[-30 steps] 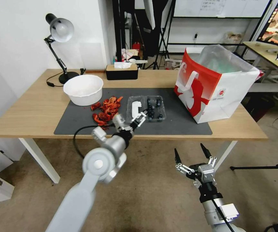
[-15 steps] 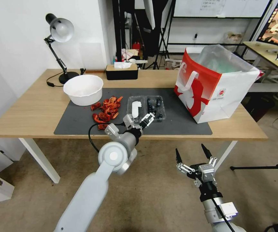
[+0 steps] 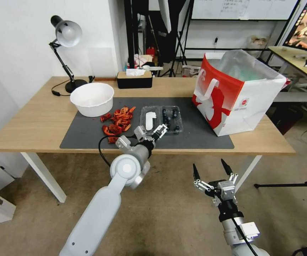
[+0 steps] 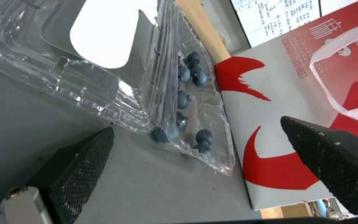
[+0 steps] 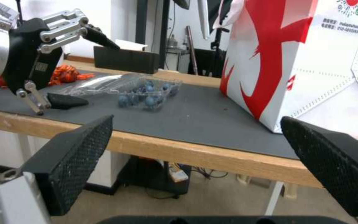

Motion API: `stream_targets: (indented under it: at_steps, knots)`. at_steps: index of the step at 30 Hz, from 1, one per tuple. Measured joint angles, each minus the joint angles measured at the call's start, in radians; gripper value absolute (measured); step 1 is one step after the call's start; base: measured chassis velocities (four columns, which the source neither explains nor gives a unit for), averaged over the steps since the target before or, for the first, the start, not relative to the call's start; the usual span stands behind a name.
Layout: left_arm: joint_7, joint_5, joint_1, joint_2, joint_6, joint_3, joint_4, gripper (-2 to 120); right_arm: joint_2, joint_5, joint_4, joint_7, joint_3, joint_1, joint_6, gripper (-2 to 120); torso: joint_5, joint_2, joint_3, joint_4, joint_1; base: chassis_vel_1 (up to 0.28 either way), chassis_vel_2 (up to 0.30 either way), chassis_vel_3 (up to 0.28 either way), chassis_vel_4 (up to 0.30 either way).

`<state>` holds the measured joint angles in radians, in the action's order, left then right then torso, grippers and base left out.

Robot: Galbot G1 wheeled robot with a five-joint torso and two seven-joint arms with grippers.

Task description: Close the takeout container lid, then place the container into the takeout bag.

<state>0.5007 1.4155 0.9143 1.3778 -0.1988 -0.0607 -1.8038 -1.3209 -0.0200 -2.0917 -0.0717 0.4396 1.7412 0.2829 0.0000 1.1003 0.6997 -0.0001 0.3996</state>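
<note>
The takeout container (image 3: pixel 161 119) lies open and flat on the dark mat (image 3: pixel 196 137) of the wooden desk (image 3: pixel 36 121), its 2 clear halves side by side; the lid (image 3: pixel 150 120), with its white label facing up, is the half nearer the red crayfish pile (image 3: pixel 118 121), and the other half holds dark blue berries (image 3: pixel 171 121); the left gripper (image 3: pixel 154 132) is at the container's near edge with its fingers spread wide, pinching nothing; in the left wrist view 1 finger (image 4: pixel 79 168) rests low on the mat just beside the lid's corner (image 4: pixel 117 102) while the other is raised in front of the takeout bag (image 4: pixel 278 102), and in the right wrist view the lower fingertip (image 5: pixel 65 101) sits on the mat close to the clear plastic; the takeout bag (image 3: pixel 237 97) stands upright and open at the mat's right end, near the container but apart from it, its clear liner (image 3: pixel 244 65) rising above the rim; the right gripper (image 3: pixel 212 171) is held in front of the desk's front edge, well apart from the container, fingers spread and holding nothing; a white bowl (image 3: pixel 92 98) sits at the mat's left end beyond the crayfish.
</note>
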Motion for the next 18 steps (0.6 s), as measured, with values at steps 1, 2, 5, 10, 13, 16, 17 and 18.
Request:
stream_targets:
  at_steps: [1, 2, 5, 10, 13, 16, 17, 18]
  knots:
    - [0.0, 0.0, -0.002, 0.0, 0.002, -0.001, 0.001, 100, -0.001, 0.001, 0.001, 0.0, 0.0, 0.0, 0.0, 100, -0.0001, 0.0, 0.0, -0.0001, 0.0, 0.0, 0.0, 0.0, 0.0]
    - [0.0, 0.0, -0.002, 0.0, 0.002, -0.001, 0.001, 100, -0.001, 0.001, 0.001, 0.0, 0.0, 0.0, 0.0, 100, -0.0001, 0.0, 0.0, -0.0001, 0.0, 0.0, 0.0, 0.0, 0.0]
    - [-0.005, 0.004, -0.006, -0.001, 0.008, -0.005, 0.007, 100, -0.006, 0.005, 0.004, 0.0, -0.003, 0.0, 0.001, 100, -0.0001, 0.0, 0.0, -0.0002, 0.0, 0.0, 0.0, 0.0, 0.0]
    - [-0.012, 0.009, -0.007, -0.001, 0.016, -0.011, 0.012, 100, -0.01, 0.009, 0.006, 0.001, -0.005, 0.0, 0.002, 100, -0.0001, 0.0, 0.0, -0.0001, 0.0, 0.0, 0.0, 0.0, 0.0]
    - [-0.021, 0.014, -0.001, -0.001, 0.022, -0.015, 0.009, 100, -0.012, 0.011, 0.007, 0.001, -0.005, 0.0, 0.002, 100, -0.0001, 0.0, 0.0, 0.0, 0.001, 0.0, 0.0, 0.0, 0.0]
    - [-0.032, 0.015, 0.003, 0.0, 0.037, -0.018, 0.008, 100, -0.013, 0.014, 0.008, 0.002, -0.006, 0.0, 0.002, 100, -0.0001, -0.001, 0.001, 0.0001, 0.001, 0.0, 0.0, 0.0, 0.0]
    - [-0.035, 0.016, 0.004, 0.0, 0.045, -0.021, 0.009, 100, -0.015, 0.015, 0.008, 0.002, -0.006, 0.0, 0.002, 100, 0.0, -0.001, 0.001, 0.0001, 0.001, 0.0, 0.0, 0.0, 0.0]
    - [-0.039, 0.016, 0.005, -0.001, 0.051, -0.023, 0.01, 100, -0.016, 0.017, 0.009, 0.003, -0.007, 0.001, 0.002, 100, 0.0002, -0.001, 0.001, 0.0003, 0.001, 0.0, 0.0, 0.0, 0.0]
